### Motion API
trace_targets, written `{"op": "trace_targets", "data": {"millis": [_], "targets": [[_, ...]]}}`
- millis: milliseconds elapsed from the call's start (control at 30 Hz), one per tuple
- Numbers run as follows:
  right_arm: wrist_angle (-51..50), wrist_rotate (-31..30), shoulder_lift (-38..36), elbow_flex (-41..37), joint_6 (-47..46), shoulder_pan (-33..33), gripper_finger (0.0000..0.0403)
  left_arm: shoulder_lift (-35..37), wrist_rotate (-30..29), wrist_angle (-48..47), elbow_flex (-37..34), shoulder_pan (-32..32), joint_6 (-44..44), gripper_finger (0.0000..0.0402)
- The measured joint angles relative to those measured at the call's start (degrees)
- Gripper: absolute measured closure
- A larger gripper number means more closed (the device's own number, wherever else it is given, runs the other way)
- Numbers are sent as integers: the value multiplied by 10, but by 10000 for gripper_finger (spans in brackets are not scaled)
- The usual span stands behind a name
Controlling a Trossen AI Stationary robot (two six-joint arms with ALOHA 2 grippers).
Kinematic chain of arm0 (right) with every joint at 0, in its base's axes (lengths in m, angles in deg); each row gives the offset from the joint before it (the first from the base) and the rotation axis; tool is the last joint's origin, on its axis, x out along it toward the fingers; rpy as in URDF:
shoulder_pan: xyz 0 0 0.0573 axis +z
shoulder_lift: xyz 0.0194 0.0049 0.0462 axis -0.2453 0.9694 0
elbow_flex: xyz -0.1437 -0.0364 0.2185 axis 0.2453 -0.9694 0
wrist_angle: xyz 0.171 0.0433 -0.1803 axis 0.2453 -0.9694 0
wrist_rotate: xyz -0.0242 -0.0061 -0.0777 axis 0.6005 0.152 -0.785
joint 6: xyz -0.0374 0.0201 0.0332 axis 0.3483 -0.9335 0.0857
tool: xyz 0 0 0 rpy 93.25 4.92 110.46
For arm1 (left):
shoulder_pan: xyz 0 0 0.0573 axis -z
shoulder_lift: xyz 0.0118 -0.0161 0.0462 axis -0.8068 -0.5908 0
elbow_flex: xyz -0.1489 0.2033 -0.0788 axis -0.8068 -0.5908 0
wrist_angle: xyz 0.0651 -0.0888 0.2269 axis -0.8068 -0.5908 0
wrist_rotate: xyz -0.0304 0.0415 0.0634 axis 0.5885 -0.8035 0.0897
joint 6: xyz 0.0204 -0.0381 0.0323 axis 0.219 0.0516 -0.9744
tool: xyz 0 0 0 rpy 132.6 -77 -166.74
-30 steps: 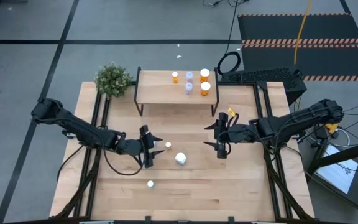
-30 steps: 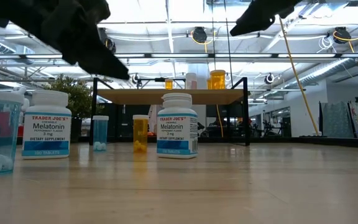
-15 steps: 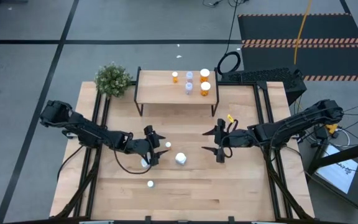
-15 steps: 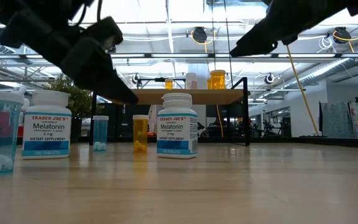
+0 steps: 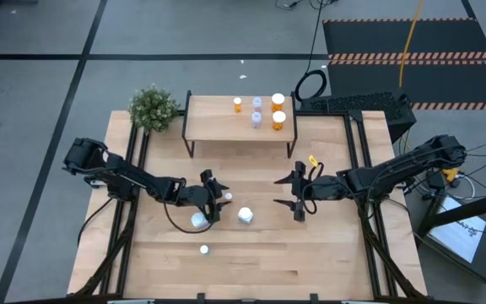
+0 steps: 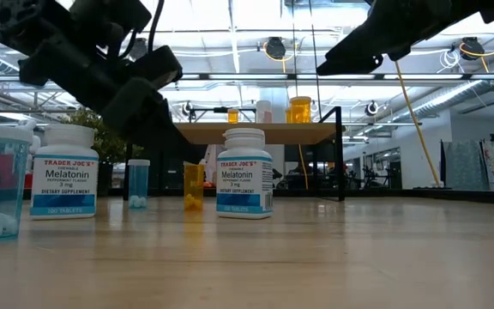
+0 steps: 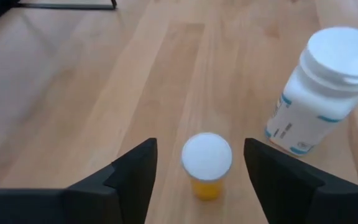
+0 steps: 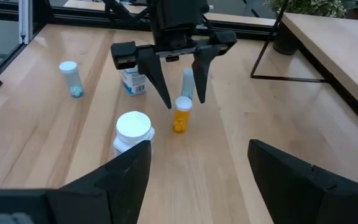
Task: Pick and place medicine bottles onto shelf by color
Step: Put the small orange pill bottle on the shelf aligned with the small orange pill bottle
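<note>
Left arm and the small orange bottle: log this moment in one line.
left end effector: open, astride small orange bottle, no contact | right end effector: open, waiting | shelf: five bottles

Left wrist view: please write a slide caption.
Open left end effector straddling a small orange bottle, white bottle beside it.

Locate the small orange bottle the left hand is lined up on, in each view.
High view: small orange bottle just ahead of the left hand, mid-table.
Low view: left of the white Melatonin bottle, partly behind the dark arm.
Left wrist view: centred between the open fingers.
Right wrist view: between the left hand's fingers.
Shared landmark: that Melatonin bottle, beside it in all four views.
</note>
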Motion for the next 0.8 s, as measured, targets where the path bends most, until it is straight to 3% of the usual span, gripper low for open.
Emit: {"op": "trace_targets", "data": {"millis": [400,800], "targets": [[-1,0,0,0,0,0,138,-3,9,6,0,-3,-6,198],[-1,0,0,0,0,0,138,-7,10,15,0,-9,-15,202]]}}
